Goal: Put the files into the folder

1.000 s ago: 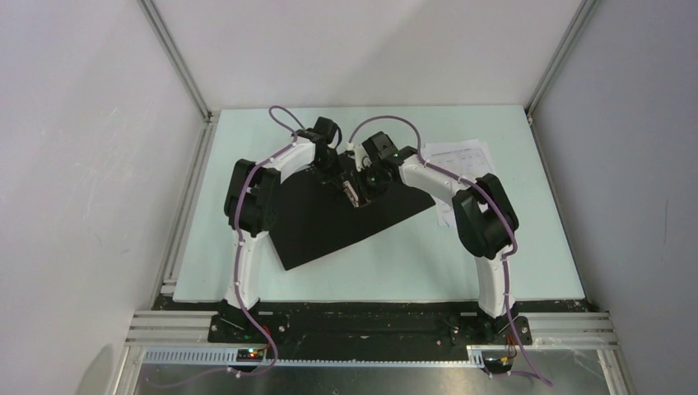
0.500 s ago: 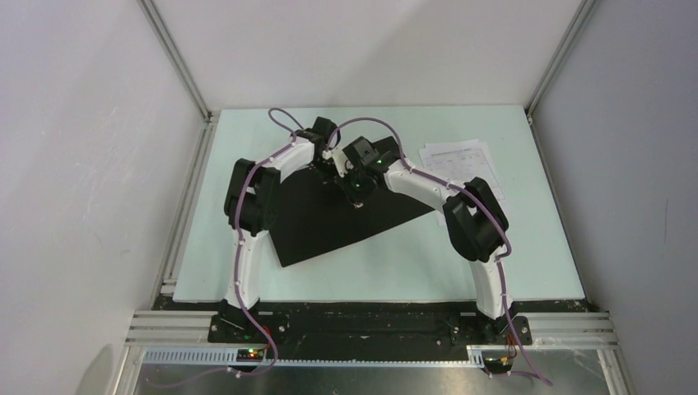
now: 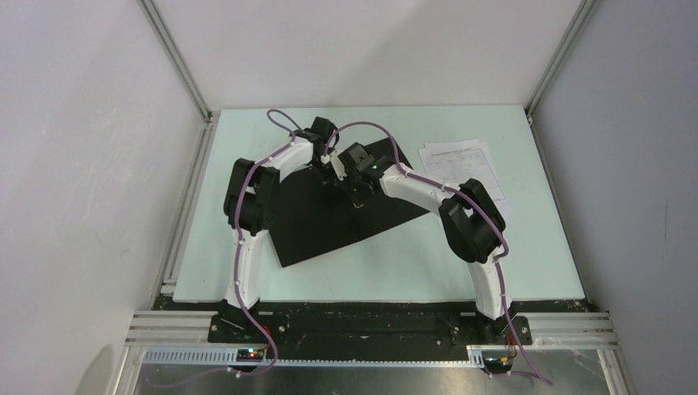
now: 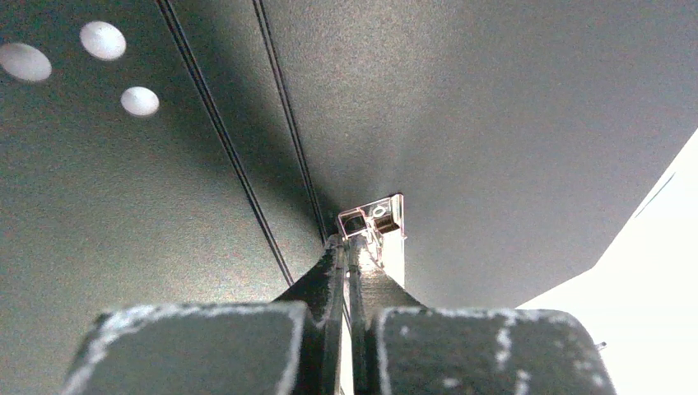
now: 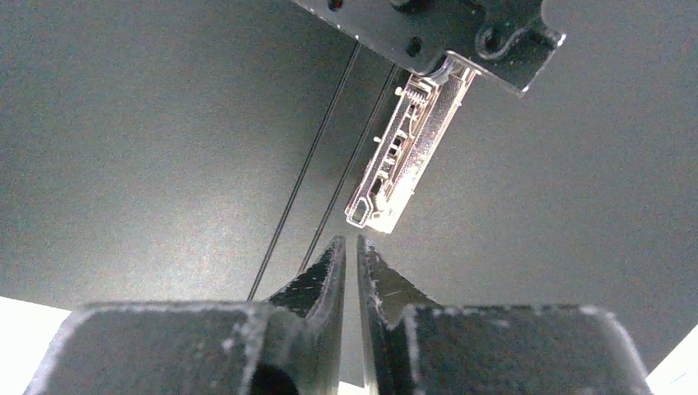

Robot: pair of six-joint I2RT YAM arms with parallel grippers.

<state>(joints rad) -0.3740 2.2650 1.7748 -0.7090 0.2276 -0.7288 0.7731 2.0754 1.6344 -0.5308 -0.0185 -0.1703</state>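
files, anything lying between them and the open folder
Nothing visible lies on the table between the files and the folder. The right arm spans above that gap, and the left tool and right tool crowd the metal clip.

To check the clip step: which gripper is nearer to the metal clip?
Left. The left gripper has its fingers at one end of the clip; the right gripper sits just short of the other end, with bare folder between.

The folder (image 3: 329,226) lies open on the table (image 3: 395,276), near its middle, with the files (image 3: 463,160) to its right, farther back. The spine clip (image 5: 403,156) sits on the folder's central fold.
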